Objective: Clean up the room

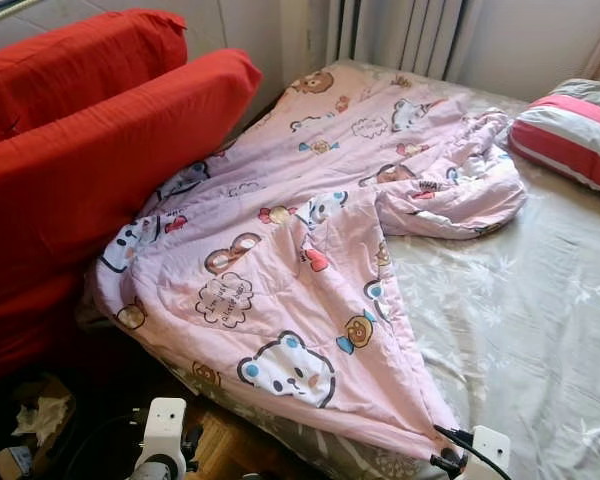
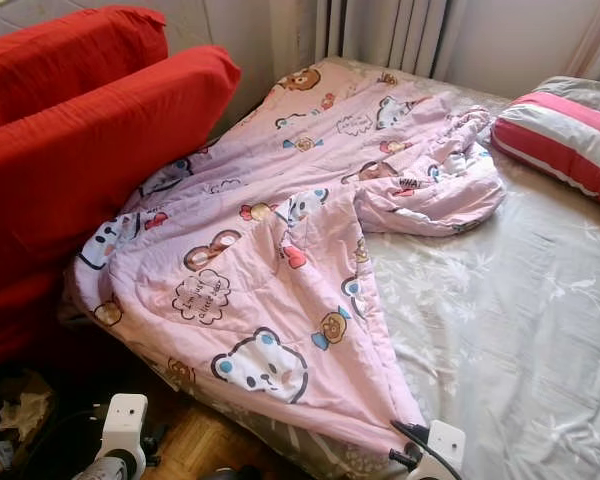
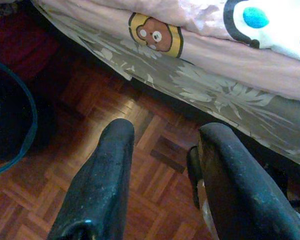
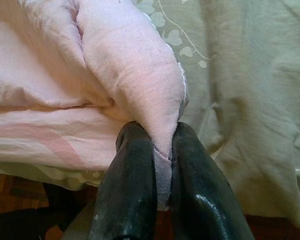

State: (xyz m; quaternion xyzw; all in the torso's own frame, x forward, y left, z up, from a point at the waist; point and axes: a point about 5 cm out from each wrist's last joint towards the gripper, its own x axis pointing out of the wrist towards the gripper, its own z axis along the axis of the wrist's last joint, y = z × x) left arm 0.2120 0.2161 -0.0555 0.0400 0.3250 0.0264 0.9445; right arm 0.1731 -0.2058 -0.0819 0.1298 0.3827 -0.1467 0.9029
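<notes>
Taking the bed point(image 1: 540, 330) as your landmark and reading from its left side across: two red cushions point(image 1: 100, 150) lean against that side, and on the parquet floor point(image 3: 110, 165) below them you have some crumpled clutter point(image 1: 42, 415) that I judge is not yet picked up. Your left gripper point(image 3: 162, 145) hangs over the floor beside the bed's foot edge, its fingers spread and holding nothing. On the bed itself the pink cartoon quilt point(image 1: 280, 250) lies rumpled on the left half, one part bunched into a heap toward the head and one corner reaching the foot edge; the flowered sheet stays bare to the right. Your right gripper point(image 4: 162, 150) sits at that foot edge, clamped on the quilt's corner, so I judge the tidying has barely begun, with spreading or folding all left to do. At the bed's far right a striped pillow point(image 1: 580, 130) is cut off by the frame; the dark round thing in the left wrist view and the floor clutter are too dim to name
</notes>
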